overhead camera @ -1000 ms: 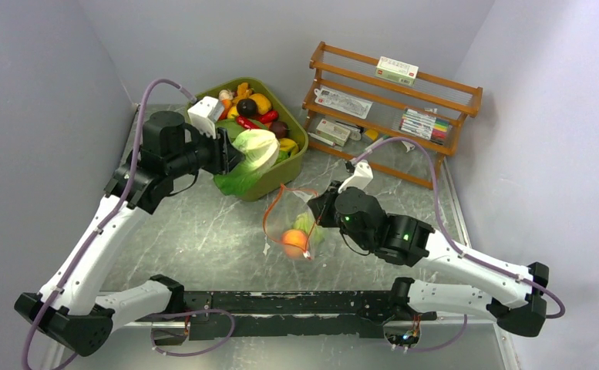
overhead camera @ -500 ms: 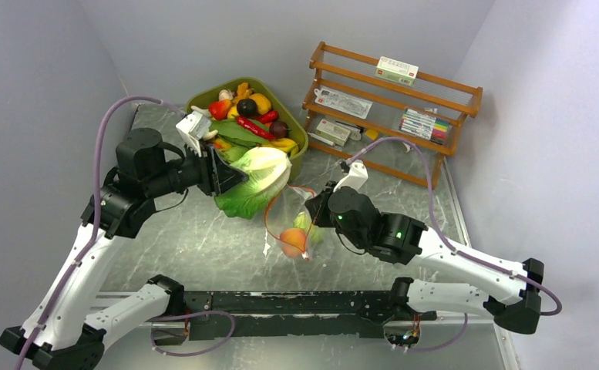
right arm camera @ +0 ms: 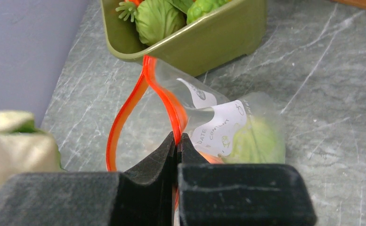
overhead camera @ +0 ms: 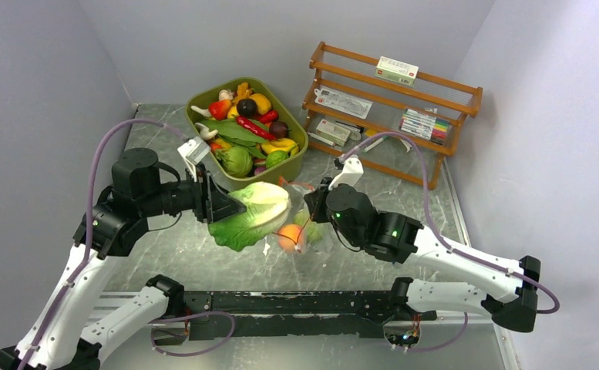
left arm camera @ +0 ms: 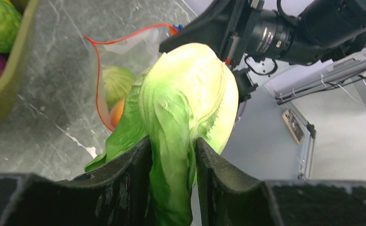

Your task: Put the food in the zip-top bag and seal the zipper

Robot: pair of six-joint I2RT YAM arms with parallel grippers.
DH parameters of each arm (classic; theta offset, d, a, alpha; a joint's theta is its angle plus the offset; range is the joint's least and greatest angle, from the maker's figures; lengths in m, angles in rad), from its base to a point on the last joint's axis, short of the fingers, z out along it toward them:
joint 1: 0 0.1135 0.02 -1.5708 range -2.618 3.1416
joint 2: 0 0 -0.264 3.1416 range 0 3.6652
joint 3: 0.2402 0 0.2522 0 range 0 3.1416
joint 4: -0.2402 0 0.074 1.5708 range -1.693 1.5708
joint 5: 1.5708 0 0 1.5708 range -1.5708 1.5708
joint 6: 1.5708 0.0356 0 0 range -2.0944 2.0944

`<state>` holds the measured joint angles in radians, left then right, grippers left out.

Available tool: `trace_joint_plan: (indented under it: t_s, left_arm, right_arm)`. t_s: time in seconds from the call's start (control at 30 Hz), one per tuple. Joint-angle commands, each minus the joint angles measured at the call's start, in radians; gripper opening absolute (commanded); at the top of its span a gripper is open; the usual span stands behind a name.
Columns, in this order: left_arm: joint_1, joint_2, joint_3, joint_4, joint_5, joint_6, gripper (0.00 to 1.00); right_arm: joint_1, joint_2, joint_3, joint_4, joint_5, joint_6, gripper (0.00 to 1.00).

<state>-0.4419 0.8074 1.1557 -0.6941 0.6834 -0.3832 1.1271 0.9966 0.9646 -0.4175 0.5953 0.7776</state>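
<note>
While the right gripper pinches the zipper to hold the bag open, the left gripper clamps the lettuce, which should next be lowered inside.

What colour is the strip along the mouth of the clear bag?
Orange-red. The strip shows best in the right wrist view.
</note>
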Motion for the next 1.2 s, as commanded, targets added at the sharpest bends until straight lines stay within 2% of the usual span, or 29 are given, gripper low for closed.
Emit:
trace_joint_plan:
  t_s: [0.0,0.17,0.33,0.5,0.6,0.67,0.8,0.97,1.17]
  left_arm:
    - [0.005,-0.001,-0.041,0.002,0.095,-0.025,0.37]
    - [0.005,0.029,-0.065,-0.002,0.098,-0.019,0.37]
    - [0.005,0.074,-0.053,-0.009,0.06,-0.005,0.34]
    - [0.006,0.093,-0.09,0.075,0.061,-0.025,0.3]
    - [0.005,0.102,-0.108,0.096,0.021,-0.028,0.2]
    - [0.006,0.107,-0.103,0.101,-0.012,-0.031,0.18]
    - [0.005,0.108,-0.086,0.135,-0.084,-0.057,0.18]
    - [0.005,0.165,-0.039,0.103,-0.173,-0.01,0.18]
    - [0.006,0.231,0.012,0.099,-0.161,0.028,0.17]
  right_arm:
    - [-0.001,0.009,0.031,0.124,-0.014,-0.134,0.0]
    - [-0.002,-0.007,0.001,0.247,-0.056,-0.231,0.0]
    - [-0.003,0.015,0.03,0.271,-0.135,-0.286,0.0]
    - [-0.003,0.055,0.03,0.264,-0.193,-0.223,0.0]
    - [-0.002,0.062,0.022,0.25,-0.177,-0.184,0.0]
    - [-0.002,0.072,0.027,0.203,-0.145,-0.15,0.0]
    - [-0.002,0.086,0.03,0.163,-0.1,-0.103,0.0]
    - [-0.002,0.117,0.097,0.167,-0.085,-0.034,0.0]
    - [-0.003,0.173,0.137,0.198,-0.127,0.003,0.0]
